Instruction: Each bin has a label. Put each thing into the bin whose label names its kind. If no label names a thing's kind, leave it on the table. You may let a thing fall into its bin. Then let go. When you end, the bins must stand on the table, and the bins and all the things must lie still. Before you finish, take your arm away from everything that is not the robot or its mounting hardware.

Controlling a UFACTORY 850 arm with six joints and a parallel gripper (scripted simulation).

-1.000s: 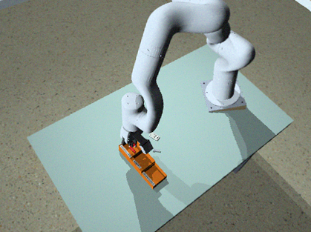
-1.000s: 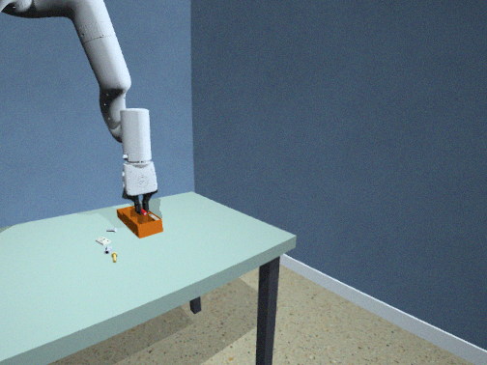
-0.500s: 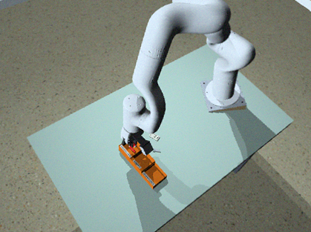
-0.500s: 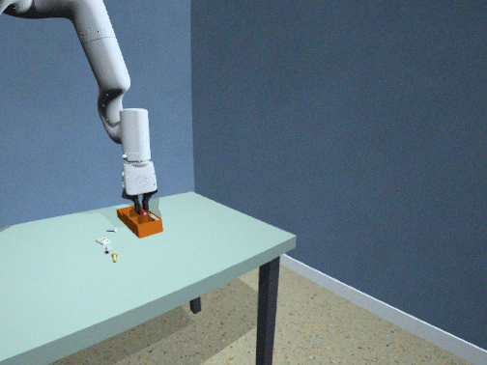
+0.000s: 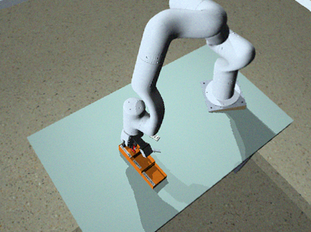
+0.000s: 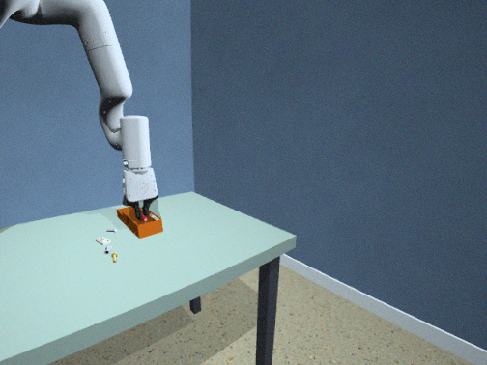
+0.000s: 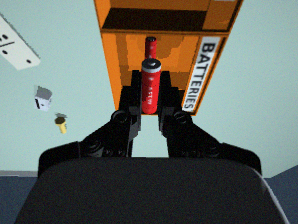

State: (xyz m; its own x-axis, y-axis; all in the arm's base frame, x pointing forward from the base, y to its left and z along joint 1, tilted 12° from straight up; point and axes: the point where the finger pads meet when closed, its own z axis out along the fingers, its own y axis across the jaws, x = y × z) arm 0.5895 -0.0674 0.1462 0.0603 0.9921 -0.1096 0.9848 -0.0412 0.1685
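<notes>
My gripper (image 7: pixel 150 84) is shut on a red battery (image 7: pixel 150 90) and holds it just above the near end of the orange bins (image 7: pixel 165 55). The compartment below carries the label BATTERIES (image 7: pixel 200 75), and a second red battery (image 7: pixel 151 47) lies inside it. In the top view the gripper (image 5: pixel 133 150) hangs over the left end of the orange row of bins (image 5: pixel 142 166). In the exterior view the gripper (image 6: pixel 142 212) is down at the bins (image 6: pixel 139 222), with the red battery (image 6: pixel 145 218) between its fingers.
On the table left of the bins lie a white domino (image 7: pixel 17 47), a small grey and white block (image 7: pixel 43 97) and a small yellow bolt (image 7: pixel 61 123). The exterior view shows the domino (image 6: pixel 102 239), the yellow bolt (image 6: pixel 114 257) and a small pale piece (image 6: pixel 111 230).
</notes>
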